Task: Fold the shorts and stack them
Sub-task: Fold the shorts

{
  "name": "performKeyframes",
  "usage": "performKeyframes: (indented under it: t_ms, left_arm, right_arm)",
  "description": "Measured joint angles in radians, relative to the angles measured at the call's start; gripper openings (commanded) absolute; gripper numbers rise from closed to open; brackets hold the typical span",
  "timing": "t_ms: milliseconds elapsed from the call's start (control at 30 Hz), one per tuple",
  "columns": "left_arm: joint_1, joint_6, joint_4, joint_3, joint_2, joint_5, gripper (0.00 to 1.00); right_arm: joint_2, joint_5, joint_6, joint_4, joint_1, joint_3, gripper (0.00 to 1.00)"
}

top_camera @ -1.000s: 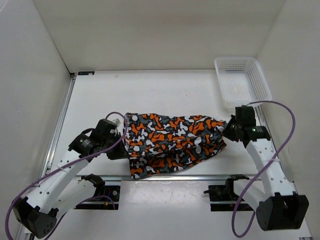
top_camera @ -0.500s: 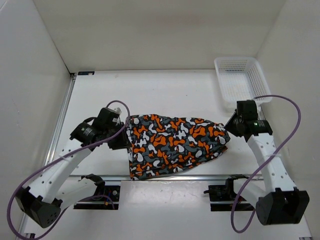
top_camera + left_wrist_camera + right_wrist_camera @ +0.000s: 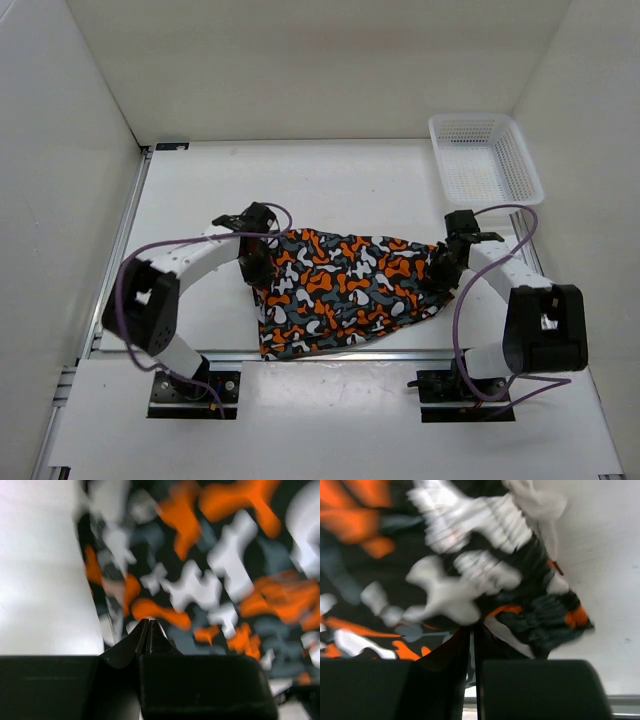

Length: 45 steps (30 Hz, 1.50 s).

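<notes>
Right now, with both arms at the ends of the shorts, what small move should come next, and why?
I would probably lift both ends slightly and pull them apart: the shorts lie bunched, and both jaws look closed on their left and right edges.

Bright, even overhead light on the white counter [image 3: 350, 180], shadows faint. The top view is sharp. Both wrist views are blurred: the shorts [image 3: 225, 580] print smears, and the near fingers [image 3: 452, 647] appear as dark, featureless silhouettes.

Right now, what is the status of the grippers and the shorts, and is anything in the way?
Left gripper shut at left edge of shorts. Right gripper shut on their right edge. Basket apart, not in the way.
</notes>
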<state>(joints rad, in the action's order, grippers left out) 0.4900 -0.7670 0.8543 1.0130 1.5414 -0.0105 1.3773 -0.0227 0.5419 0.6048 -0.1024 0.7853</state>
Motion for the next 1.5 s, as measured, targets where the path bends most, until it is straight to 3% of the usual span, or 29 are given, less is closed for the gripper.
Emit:
performKeyframes:
  t_ms: [167, 367, 600, 700, 767, 833, 867, 933, 1100, 1267, 1433, 1500]
  left_arm:
    - [-0.097, 0.003, -0.043, 0.030, 0.195, 0.010, 0.11]
    - [-0.155, 0.012, -0.055, 0.195, 0.315, -0.003, 0.11]
    - [-0.256, 0.069, -0.052, 0.424, 0.483, -0.030, 0.11]
    - [-0.322, 0.108, -0.009, 0.544, 0.539, 0.002, 0.17]
    - [-0.357, 0.134, 0.019, 0.622, 0.554, 0.028, 0.22]
    - [-0.383, 0.157, 0.056, 0.689, 0.547, 0.058, 0.31]
    - [-0.390, 0.169, 0.066, 0.713, 0.534, 0.070, 0.33]
    - [-0.393, 0.185, 0.086, 0.737, 0.489, 0.088, 0.38]
    - [-0.390, 0.216, 0.120, 0.719, 0.296, 0.097, 0.28]
    - [-0.390, 0.235, 0.122, 0.615, 0.091, 0.080, 0.25]
    - [-0.391, 0.241, 0.143, 0.494, 0.004, 0.070, 0.25]
    - [-0.391, 0.242, 0.141, 0.452, -0.008, 0.061, 0.19]
  right_arm:
    - [0.091, -0.048, 0.020, -0.049, -0.002, -0.039, 0.12]
    - [0.119, -0.079, 0.062, -0.079, -0.054, -0.024, 0.12]
    - [0.323, -0.090, 0.085, -0.080, -0.217, 0.211, 0.22]
    - [0.399, -0.093, 0.065, -0.056, -0.273, 0.373, 0.35]
    - [0.409, -0.096, 0.048, -0.024, -0.290, 0.469, 0.62]
    - [0.393, -0.086, 0.013, 0.001, -0.289, 0.558, 0.84]
    - [0.373, -0.077, 0.007, 0.004, -0.282, 0.579, 0.87]
    - [0.305, -0.051, -0.012, 0.016, -0.257, 0.594, 0.88]
    - [0.129, -0.038, -0.045, 0.022, -0.087, 0.499, 0.88]
    - [0.174, -0.131, -0.066, 0.010, 0.109, 0.344, 0.91]
    - [0.202, -0.225, -0.080, -0.019, 0.105, 0.218, 0.92]
    - [0.206, -0.258, -0.077, -0.053, 0.093, 0.189, 0.90]
